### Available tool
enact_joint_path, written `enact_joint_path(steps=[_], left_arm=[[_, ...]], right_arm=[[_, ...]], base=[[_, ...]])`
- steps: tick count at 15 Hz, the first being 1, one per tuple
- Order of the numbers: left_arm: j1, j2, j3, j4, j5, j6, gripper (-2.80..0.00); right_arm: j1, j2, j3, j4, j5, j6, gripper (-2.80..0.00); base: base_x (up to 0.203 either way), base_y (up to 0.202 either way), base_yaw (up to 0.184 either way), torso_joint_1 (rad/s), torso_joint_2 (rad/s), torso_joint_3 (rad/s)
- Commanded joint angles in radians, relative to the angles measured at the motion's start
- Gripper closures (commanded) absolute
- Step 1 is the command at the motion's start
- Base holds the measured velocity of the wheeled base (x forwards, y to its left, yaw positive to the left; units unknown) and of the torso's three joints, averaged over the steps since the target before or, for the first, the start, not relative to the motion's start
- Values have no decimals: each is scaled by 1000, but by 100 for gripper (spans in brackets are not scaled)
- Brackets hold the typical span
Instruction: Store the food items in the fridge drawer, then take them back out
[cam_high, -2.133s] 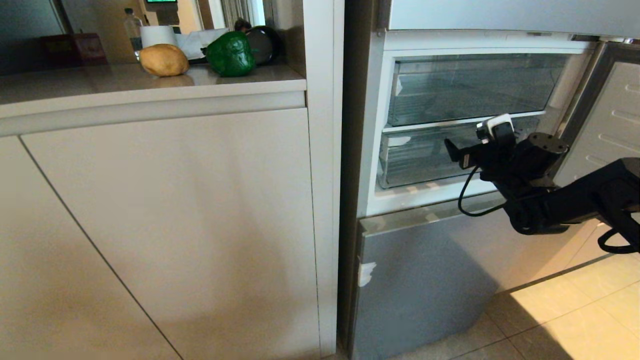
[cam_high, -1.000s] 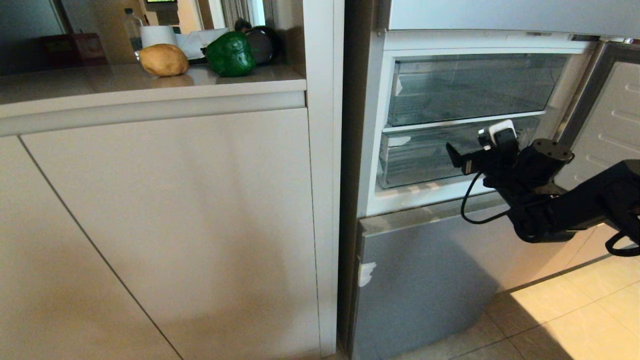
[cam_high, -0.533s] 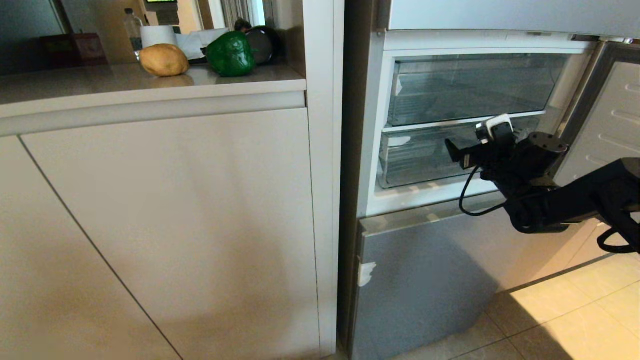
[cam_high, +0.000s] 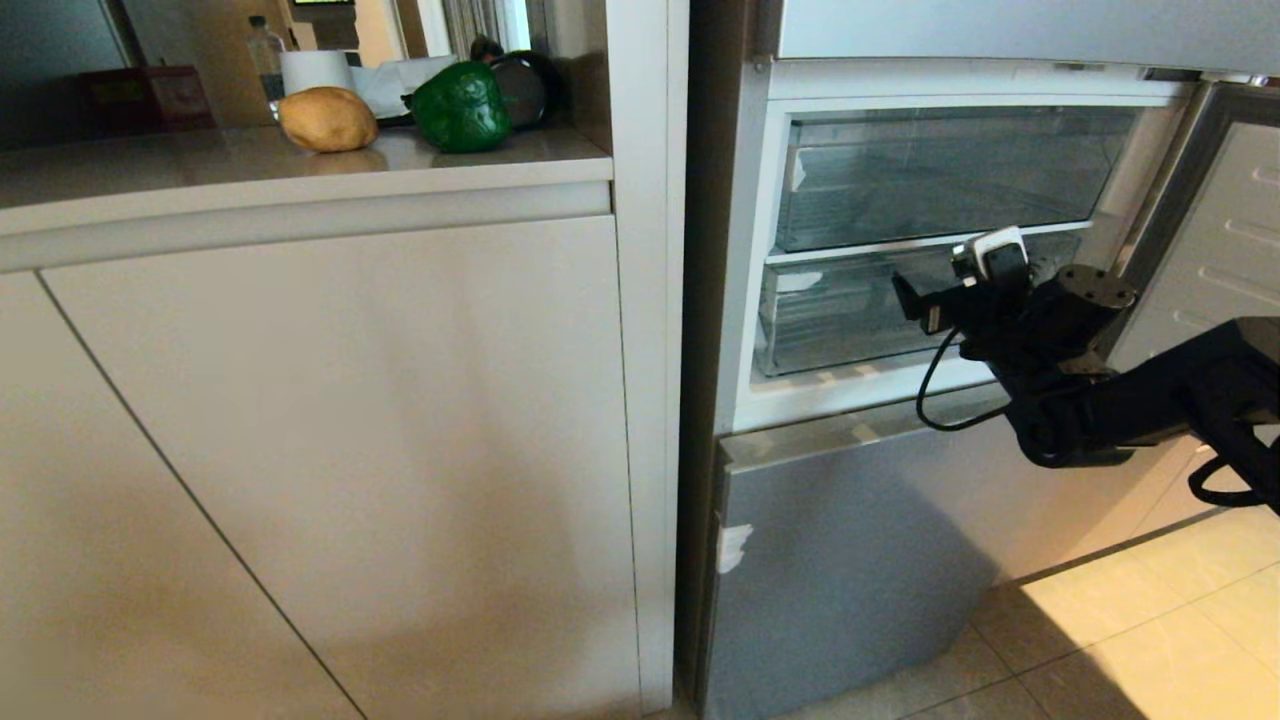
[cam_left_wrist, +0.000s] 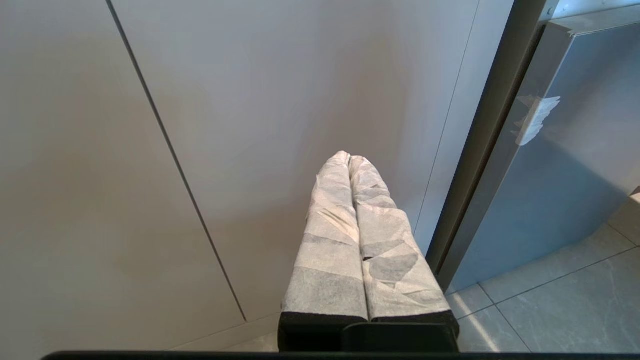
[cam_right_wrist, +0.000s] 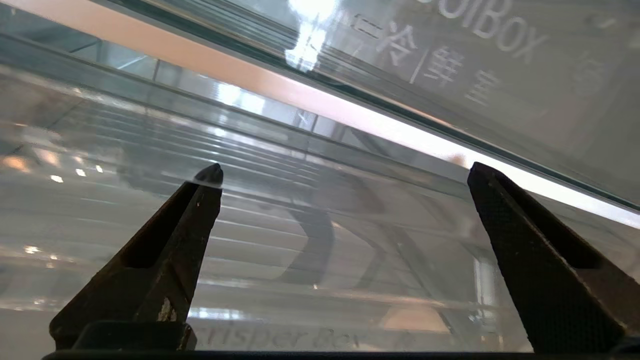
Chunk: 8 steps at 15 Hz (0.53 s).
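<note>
1. We saw the bell pepper (cam_high: 461, 107) and the potato (cam_high: 327, 119) resting near each other on the table (cam_high: 300, 170), so nothing was stored yet.
2. The fridge drawer (cam_high: 850, 315), the lower see-through bin behind the opened fridge door (cam_high: 1215, 240), sat pushed in and empty.
3. Our right claw (cam_high: 912, 303) was at the drawer front, jaws wide apart, gripping nothing.
4. Our left claw (cam_left_wrist: 350, 162) hung parked by the cabinet doors (cam_high: 330, 460), fingers pressed together.
5. We judged everything remained: opening the drawer, loading both items, then retrieving them.

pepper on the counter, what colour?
Glossy dark green bell pepper; head view shows it best.
</note>
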Motion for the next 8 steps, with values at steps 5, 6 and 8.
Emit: enact_joint_path(steps=[5, 6, 8], left_arm=[[0, 1, 0, 0, 0, -1, 0], [0, 1, 0, 0, 0, 0, 0], [0, 1, 0, 0, 0, -1, 0]], right_arm=[[0, -109, 190, -110, -4, -16, -280], [0, -127, 239, -124, -4, -17, -280], [1, -146, 303, -135, -3, -18, -280]], base=[[0, 0, 0, 0, 0, 0], [0, 0, 0, 0, 0, 0], [0, 0, 0, 0, 0, 0]])
